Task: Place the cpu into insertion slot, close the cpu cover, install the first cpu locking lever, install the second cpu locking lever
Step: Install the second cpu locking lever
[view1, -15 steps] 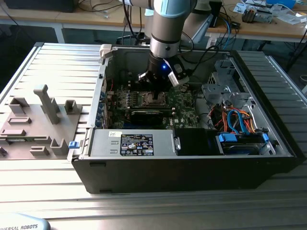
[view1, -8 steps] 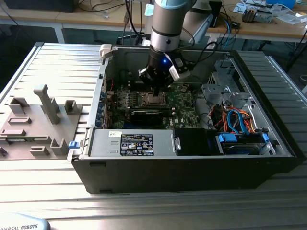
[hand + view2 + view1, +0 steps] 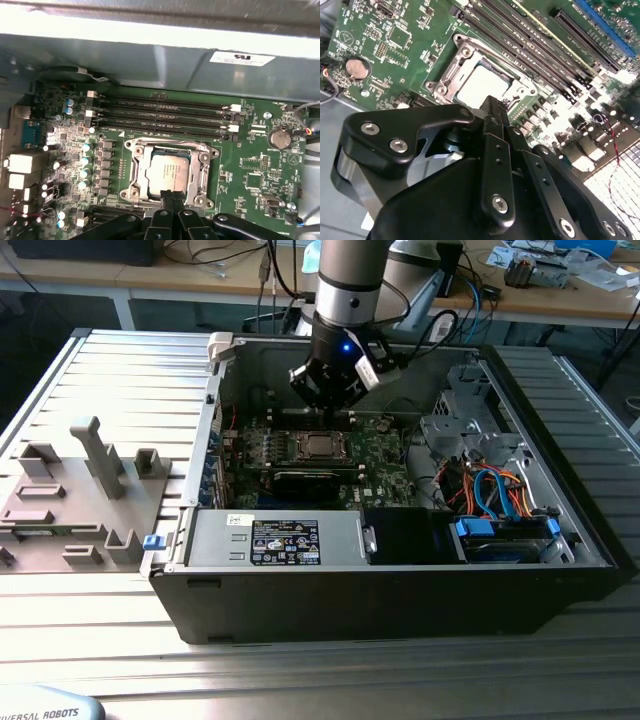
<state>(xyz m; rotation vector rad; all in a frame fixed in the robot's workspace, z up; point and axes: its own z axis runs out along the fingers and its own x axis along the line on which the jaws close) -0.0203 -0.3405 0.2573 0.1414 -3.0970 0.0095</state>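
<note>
So we've got the cpu [image 3: 167, 172] already sitting in the insertion slot [image 3: 139, 176] mid-motherboard [image 3: 260, 175], with our gripper [image 3: 172, 200] pinched closed and empty right at its edge.

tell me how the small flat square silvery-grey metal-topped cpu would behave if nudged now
The small flat square silvery-grey metal-topped cpu looks stiff, probably not bending. It sits inside the square silvery metal frame cover, so it likely won't slide. Flat and low, it shouldn't tip or roll.

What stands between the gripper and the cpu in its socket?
Nothing visible. The gripper hangs just above one edge of the insertion slot, where the cpu already lies with its metal top bare under the cpu cover.
</note>
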